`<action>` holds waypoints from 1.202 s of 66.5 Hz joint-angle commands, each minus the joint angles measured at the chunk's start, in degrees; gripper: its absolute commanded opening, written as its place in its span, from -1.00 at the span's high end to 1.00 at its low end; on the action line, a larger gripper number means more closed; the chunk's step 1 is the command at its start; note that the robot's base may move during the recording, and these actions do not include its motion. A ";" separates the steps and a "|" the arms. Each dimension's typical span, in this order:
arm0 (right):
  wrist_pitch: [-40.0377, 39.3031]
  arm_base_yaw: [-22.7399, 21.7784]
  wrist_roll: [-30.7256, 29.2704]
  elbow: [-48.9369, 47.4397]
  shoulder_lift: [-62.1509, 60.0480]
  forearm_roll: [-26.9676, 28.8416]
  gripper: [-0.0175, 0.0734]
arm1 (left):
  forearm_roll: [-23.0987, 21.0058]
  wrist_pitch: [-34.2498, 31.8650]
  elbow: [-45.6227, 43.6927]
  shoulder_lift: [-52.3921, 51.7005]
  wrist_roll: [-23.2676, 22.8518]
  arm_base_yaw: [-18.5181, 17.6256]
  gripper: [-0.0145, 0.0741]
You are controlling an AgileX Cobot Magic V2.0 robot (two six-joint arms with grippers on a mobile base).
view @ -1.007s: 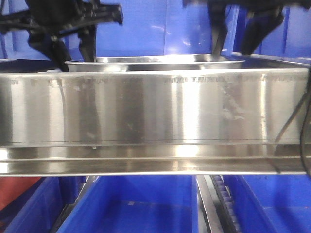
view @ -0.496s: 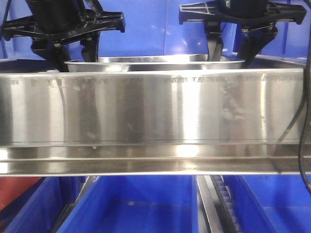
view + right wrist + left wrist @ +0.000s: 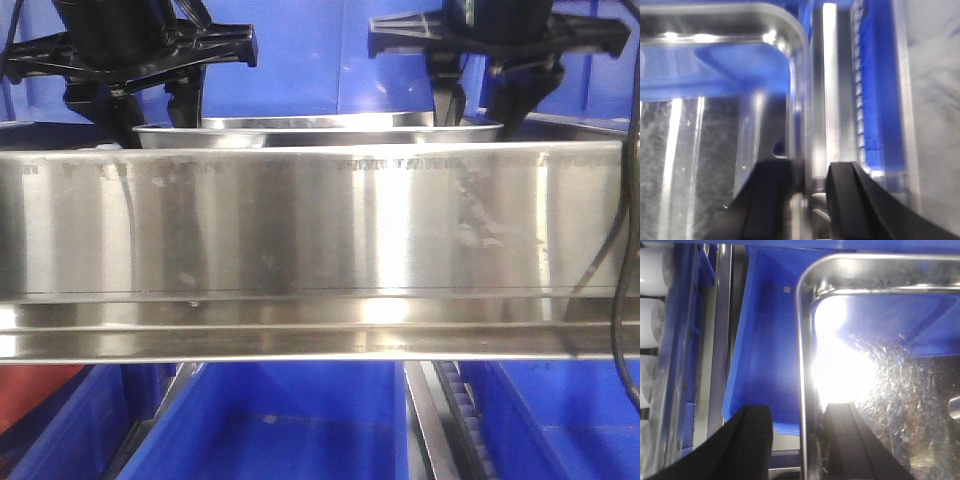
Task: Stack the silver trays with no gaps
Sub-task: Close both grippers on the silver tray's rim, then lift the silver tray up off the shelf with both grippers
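Tray (image 3: 300, 136) of shiny steel lies beyond the rail (image 3: 320, 230), between left gripper (image 3: 799, 412) and right gripper (image 3: 807, 167). Each straddles an end rim, jaws parted, not pinching. I judge it light, stiff, slippery: pinch the thin rims squarely.

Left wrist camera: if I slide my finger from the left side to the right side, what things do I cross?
First the white rollers → metal rail → blue bin → silver tray.
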 commanded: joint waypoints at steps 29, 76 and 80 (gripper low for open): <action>0.76 -0.31 0.05 -0.13 0.46 0.22 0.67 | -0.10 1.96 -0.23 0.10 -0.23 0.29 0.68; 3.15 4.57 7.41 -3.73 -13.82 -8.85 0.65 | 3.28 10.26 -7.02 -13.32 -4.07 -2.96 0.69; 1.63 6.56 9.94 -0.76 -16.50 -11.47 0.65 | 9.13 10.82 -6.22 -15.53 -8.77 -6.28 0.69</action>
